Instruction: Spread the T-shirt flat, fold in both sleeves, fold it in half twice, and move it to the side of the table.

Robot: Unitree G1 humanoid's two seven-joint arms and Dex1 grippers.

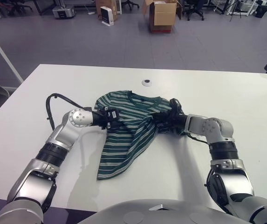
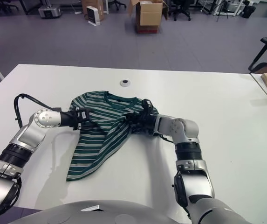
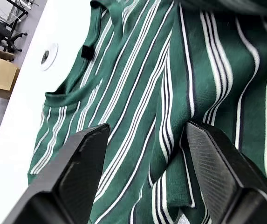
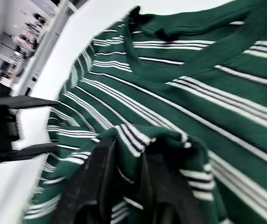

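While the T-shirt (image 1: 128, 135) lies twisted near the middle of the table (image 1: 226, 102), collar towards the far side and hem trailing towards the robot, the spreading step looks far from done. The left gripper (image 1: 112, 117) sits at the shirt's left edge with its fingers (image 3: 72, 172) spread apart over the striped cloth, gripping nothing. The right gripper (image 4: 133, 182) is pinched together on a bunched ridge of fabric just below the collar, on the shirt's right side.

The main risk, as I judge it, is that this pinch has gathered more than one layer. If so, a pull to the right would drag the whole garment across the table instead of opening it out, since the left gripper has no hold to anchor the other side. The twist through the middle could also tighten rather than release. A small round disc (image 1: 146, 82) lies just beyond the collar, and a sweep in that direction might catch it. The hem lies towards the near edge, so a pull towards the robot could slide it off
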